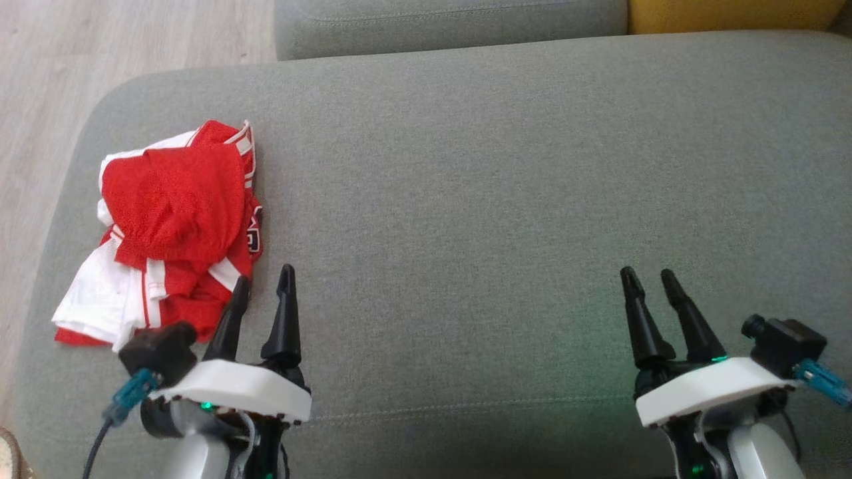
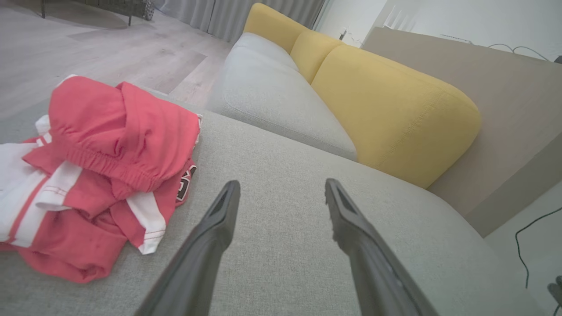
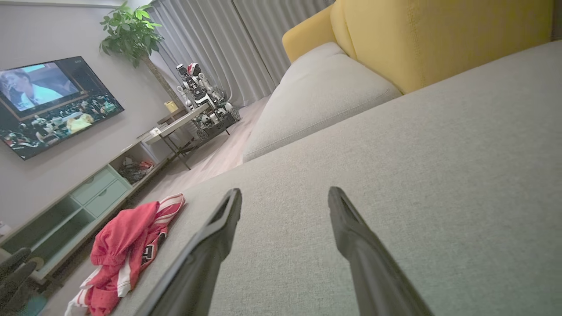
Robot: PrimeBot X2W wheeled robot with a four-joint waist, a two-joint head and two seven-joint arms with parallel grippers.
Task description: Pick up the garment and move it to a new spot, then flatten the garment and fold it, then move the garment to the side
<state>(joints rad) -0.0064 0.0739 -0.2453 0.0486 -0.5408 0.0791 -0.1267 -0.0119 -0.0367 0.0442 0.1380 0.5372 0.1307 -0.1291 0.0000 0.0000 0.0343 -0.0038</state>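
Lying crumpled on the grey fabric sofa seat (image 1: 466, 199): red-and-white mesh garment (image 1: 176, 219), just beside the left gripper (image 1: 264, 277).
It and the right gripper (image 1: 647, 273) gape empty; soft, light cloth, likely best pinched at a raised fold.

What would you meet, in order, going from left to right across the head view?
Wooden floor → crumpled red and white garment → left gripper → right gripper. All but the floor are over the grey sofa cushion.
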